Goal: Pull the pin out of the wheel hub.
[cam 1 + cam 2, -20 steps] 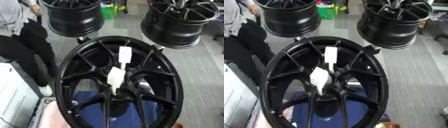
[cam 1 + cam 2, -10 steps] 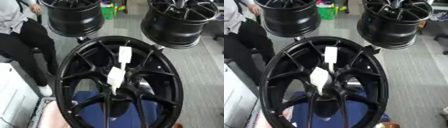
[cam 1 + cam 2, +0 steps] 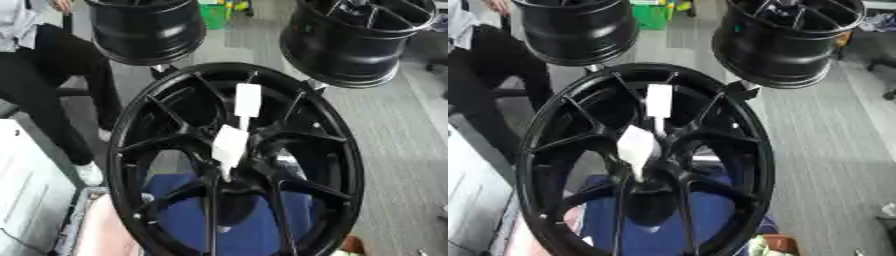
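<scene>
**Robot hand out of view; white pin stands in the centre of the black wheel hub**

Robot hand: neither one shows in either eye view, so I cannot tell whether the fingers are spread, narrowed or holding anything.

At the far left a seated person's leg in black trousers slants down to a white shoe on the floor. Below it, in the lower left corner, lies a pale grey flat panel.

The wheel hub fills the middle of the view. It is a large glossy black rim with thin spokes that fan out from a dark centre, and its open face is turned up toward the camera. Its far edge is at the top of the view and its near edge runs off the bottom.

The pin is matt white, broad in its upper part and narrowing to a point that sits in the centre of the spokes. Its long axis runs up the view from that centre, leaning slightly right. A separate white block on its own thin stem stands higher up, along the same line.

A blue surface shows through the lower spokes.

Beyond the top of the hub are two more black wheels, the left wheel and the right wheel, each with a smooth, shiny barrel. To the right is grey ribbed floor.
</scene>
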You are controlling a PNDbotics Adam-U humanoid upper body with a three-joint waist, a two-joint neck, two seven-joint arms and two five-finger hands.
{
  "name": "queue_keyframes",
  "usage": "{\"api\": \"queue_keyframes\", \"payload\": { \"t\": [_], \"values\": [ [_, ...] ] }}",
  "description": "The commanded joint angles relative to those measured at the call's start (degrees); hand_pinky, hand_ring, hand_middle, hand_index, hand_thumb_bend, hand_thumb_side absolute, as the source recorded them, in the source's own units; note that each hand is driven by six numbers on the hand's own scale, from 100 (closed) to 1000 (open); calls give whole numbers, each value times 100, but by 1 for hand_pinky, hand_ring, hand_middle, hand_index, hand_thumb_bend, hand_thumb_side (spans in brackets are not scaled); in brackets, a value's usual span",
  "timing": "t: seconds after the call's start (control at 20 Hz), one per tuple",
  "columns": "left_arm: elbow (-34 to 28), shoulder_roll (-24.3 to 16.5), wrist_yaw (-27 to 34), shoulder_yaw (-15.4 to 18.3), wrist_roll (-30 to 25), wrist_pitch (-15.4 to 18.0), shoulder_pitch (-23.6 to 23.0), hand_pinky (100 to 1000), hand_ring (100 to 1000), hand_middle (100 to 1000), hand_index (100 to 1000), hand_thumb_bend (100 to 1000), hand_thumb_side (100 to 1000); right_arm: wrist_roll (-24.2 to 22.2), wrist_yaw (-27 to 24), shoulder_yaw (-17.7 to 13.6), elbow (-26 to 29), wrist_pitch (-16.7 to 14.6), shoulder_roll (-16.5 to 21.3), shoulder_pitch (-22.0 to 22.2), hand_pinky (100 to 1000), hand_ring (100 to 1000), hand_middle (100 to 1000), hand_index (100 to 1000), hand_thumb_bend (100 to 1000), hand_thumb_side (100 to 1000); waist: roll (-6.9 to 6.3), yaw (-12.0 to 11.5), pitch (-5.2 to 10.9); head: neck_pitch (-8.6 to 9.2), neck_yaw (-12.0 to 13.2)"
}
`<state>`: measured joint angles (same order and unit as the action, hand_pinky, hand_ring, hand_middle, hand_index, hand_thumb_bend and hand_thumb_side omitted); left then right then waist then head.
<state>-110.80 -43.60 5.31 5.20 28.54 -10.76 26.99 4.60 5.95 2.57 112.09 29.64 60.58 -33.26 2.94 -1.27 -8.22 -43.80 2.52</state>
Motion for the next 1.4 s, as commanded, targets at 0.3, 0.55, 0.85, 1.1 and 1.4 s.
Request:
{"api": "queue_keyframes", "payload": {
  "t": [0.3,0.55,0.85,1.1,1.4],
  "values": [
    [-50,-90,28,86,15,9,43,650,629,586,743,538,547,-521,274,193,-153,133,368,-287,874,746,775,854,100,108,-3,-15,76,-31,6],
    [-34,-86,38,69,-4,3,38,650,629,586,742,537,548,-1307,582,604,-336,236,514,-651,878,777,795,869,100,100,17,-2,83,-19,-12],
    [-39,-102,31,47,-29,6,65,651,629,586,741,537,546,-2513,1074,1203,-590,220,494,-1287,883,823,830,889,100,107,40,18,109,-22,-13],
    [-22,-116,29,27,-48,3,63,652,630,586,741,537,546,-3456,1419,1824,-1010,112,275,-1911,888,856,854,907,100,185,73,54,155,-31,-17],
    [7,-119,37,25,-53,-4,29,651,629,585,741,535,548,-4462,1651,2332,-1422,-201,-105,-2472,895,885,883,929,100,323,89,80,159,-32,-8]
  ]
}}
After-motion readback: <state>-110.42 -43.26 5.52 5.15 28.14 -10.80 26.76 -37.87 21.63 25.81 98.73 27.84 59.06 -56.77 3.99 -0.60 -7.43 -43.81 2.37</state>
